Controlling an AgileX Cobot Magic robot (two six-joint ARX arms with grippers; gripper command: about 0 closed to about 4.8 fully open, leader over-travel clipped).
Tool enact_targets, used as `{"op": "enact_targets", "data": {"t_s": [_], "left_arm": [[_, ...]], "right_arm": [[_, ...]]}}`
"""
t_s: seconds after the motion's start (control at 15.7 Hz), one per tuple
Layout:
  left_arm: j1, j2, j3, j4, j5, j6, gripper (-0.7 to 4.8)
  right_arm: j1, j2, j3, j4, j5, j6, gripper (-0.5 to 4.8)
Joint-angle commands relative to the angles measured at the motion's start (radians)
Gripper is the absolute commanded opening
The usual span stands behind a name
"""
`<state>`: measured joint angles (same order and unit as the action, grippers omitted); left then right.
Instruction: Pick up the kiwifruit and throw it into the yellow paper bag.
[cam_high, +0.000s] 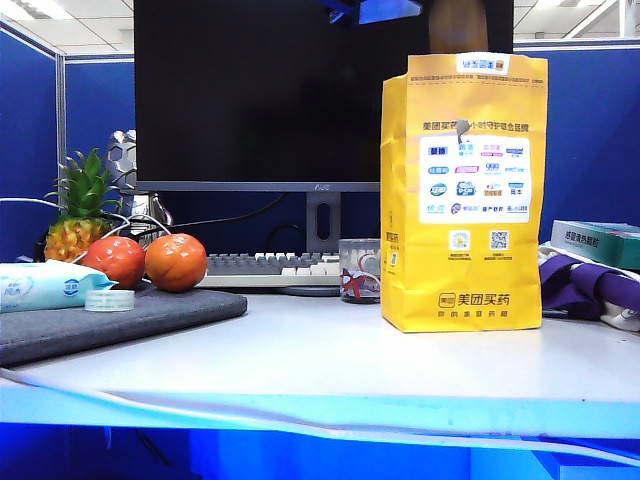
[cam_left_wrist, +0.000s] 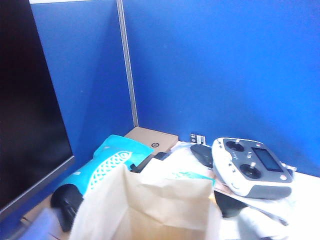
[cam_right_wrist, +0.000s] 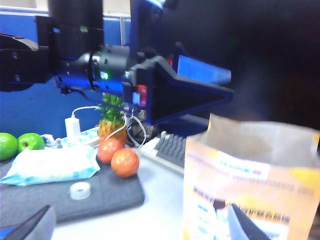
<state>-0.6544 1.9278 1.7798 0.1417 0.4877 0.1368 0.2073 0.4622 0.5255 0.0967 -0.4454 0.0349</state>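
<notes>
From the exterior view I could see a brown, egg-shaped kiwifruit (cam_high: 457, 25) as a blurred smear directly above the mouth of the tall yellow paper bag (cam_high: 465, 250), its lower end at the bag's top edge. It was clear of the table and nowhere near the two round orange-red tomatoes (cam_high: 148, 261) on the grey mat (cam_high: 120, 320). Its long axis looked upright, running toward the bag's opening, though the blur may have stretched it, and I could not tell which end pointed down. Neither wrist view showed the fruit plainly.

My left gripper (cam_right_wrist: 215, 90) appeared best from the right wrist: a black arm ending in a blue wedge, held level above the bag. The exterior view caught only blue scraps of it at the top edge. My left wrist view showed just one of my fingers, a blue blur at the bottom left, with the bag's brown paper mouth below, a white handheld controller (cam_left_wrist: 252, 167) and the blue partition wall (cam_left_wrist: 220, 65). I could not tell how far those fingers were parted, nor whether they touched anything.

My right gripper (cam_right_wrist: 140, 230) hung back from the bag with its two fingertips spread wide and nothing between them. Only that view showed two green round fruits (cam_right_wrist: 17, 144) past the white wipes packet (cam_right_wrist: 52, 167).
</notes>
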Motion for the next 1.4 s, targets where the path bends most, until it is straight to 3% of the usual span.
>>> {"op": "enact_targets", "data": {"t_s": [0.06, 0.19, 0.32, 0.45, 0.64, 0.76, 0.89, 1.08, 1.21, 1.4], "left_arm": [[0.027, -0.090, 0.005, -0.165, 0.014, 0.018, 4.79], [0.056, -0.257, 0.005, -0.401, -0.039, 0.211, 4.79], [0.094, -0.465, 0.004, -0.605, -0.213, 0.345, 4.79], [0.134, -0.681, -0.039, -0.680, -0.333, 0.376, 4.79], [0.153, -1.033, -0.249, -0.670, -0.573, 0.426, 4.79], [0.153, -1.289, -0.504, -0.657, -0.654, 0.378, 4.79], [0.153, -1.493, -0.779, -0.630, -0.795, 0.309, 4.79], [0.153, -1.618, -1.057, -0.543, -0.787, 0.068, 4.79], [0.153, -1.612, -1.202, -0.472, -0.696, 0.027, 4.79], [0.153, -1.592, -1.308, -0.424, -0.686, -0.027, 4.79]], "right_arm": [[0.000, -0.012, 0.004, 0.069, 0.043, -0.013, 4.79], [0.000, -0.064, 0.004, 0.056, 0.122, -0.014, 4.79], [0.000, -0.124, 0.004, 0.055, 0.164, -0.053, 4.79], [0.000, -0.162, 0.003, 0.053, 0.167, -0.070, 4.79], [0.000, -0.167, 0.002, 0.045, 0.188, -0.071, 4.79], [0.001, -0.163, 0.002, -0.027, 0.209, -0.124, 4.79], [0.001, -0.157, -0.012, -0.071, 0.209, -0.125, 4.79], [0.002, -0.155, -0.073, -0.071, 0.204, -0.109, 4.79], [0.002, -0.155, -0.150, -0.069, 0.200, -0.055, 4.79], [0.003, -0.156, -0.241, -0.066, 0.196, -0.040, 4.79]]}}
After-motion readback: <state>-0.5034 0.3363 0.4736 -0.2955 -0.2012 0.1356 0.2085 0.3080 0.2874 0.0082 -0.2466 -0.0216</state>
